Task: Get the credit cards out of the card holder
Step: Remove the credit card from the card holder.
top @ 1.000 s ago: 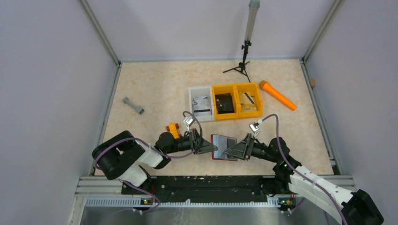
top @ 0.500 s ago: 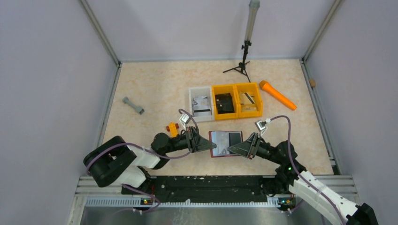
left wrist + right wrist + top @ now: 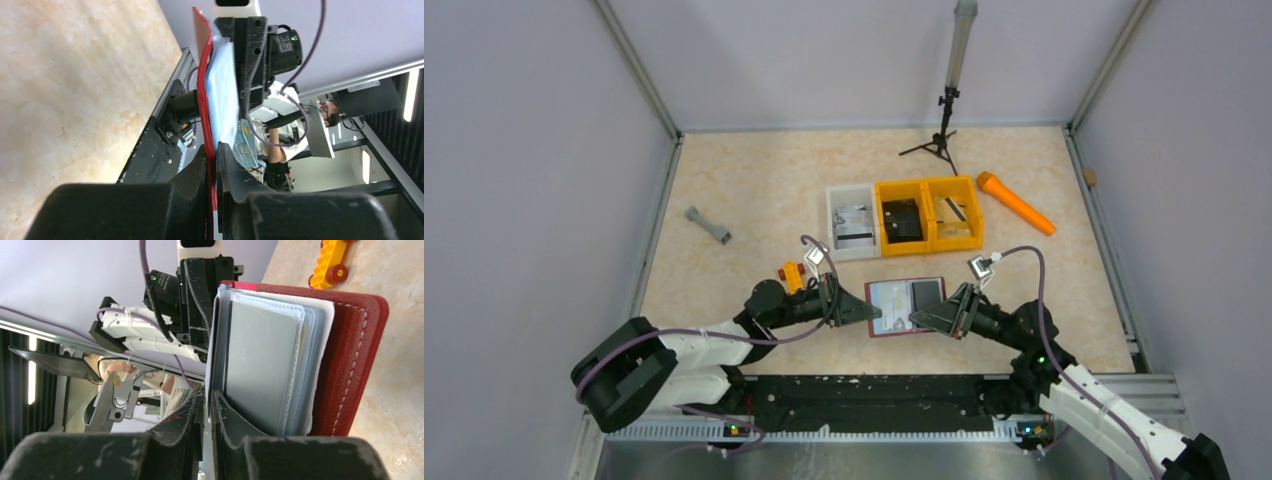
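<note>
- Holding the maroon cover edge: left gripper [image 3: 212, 155], fingers clamped tight on the card holder [image 3: 906, 307].
- Pinching a pale inner leaf of the same card holder, on the side opposite: right gripper [image 3: 209, 395], fingers pressed closed with the leaf between them.
- Location of the card holder: just in front of the row of bins [image 3: 927, 212], spanned between the two grippers, open, with its inner pockets turned to the top camera. It is held clear of the table.
- Entry, credit cards [image 3: 260, 365]: one grey card sits in a clear sleeve inside the card holder, with more pale layers stacked behind it, all in front of the row of bins.
- Entry, toy block [image 3: 792, 273], red and yellow: front-left of the row of bins.
- Entry, orange stick-shaped object [image 3: 1016, 203]: just right of the row of bins, lying at a slant.
- Entry, grey dumbbell-shaped piece [image 3: 708, 225]: well to the left of the row of bins.
- Entry, tripod [image 3: 939, 140], black: behind the row of bins.
</note>
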### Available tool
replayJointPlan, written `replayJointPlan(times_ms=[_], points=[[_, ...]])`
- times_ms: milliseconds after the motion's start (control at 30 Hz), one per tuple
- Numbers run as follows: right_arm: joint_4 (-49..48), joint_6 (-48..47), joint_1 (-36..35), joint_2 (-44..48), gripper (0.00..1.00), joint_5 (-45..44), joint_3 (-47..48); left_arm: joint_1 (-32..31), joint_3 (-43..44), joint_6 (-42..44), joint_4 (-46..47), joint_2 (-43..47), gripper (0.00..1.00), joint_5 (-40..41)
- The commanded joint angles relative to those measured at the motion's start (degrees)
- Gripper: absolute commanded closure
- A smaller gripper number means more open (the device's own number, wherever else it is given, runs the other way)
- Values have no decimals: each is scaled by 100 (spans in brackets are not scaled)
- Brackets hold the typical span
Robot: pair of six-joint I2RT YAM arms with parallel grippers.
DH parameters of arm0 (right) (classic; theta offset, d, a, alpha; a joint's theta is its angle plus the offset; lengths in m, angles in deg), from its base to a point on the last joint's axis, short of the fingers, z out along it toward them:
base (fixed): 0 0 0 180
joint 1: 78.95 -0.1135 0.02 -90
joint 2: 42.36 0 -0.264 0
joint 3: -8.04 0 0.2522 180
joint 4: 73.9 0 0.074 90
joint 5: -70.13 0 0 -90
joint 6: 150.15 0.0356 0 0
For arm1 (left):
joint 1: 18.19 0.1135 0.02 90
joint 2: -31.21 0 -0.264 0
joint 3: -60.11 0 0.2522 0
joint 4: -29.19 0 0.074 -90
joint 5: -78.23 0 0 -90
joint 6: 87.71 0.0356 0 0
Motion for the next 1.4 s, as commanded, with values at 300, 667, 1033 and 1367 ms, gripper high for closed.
replayJointPlan(times_ms=[300,667,1033,1367], points=[[-305,-277,1,-712,99,482,713,-25,305,381,-666,148,88,32],[150,-477,1,-793,90,429,792,-35,286,304,-484,182,95,-24],[2078,-1323,5,-424,100,-134,1218,21,77,507,-1223,879,100,407],[1473,-1091,27,-449,100,-13,916,96,-7,535,-1826,1617,100,638]])
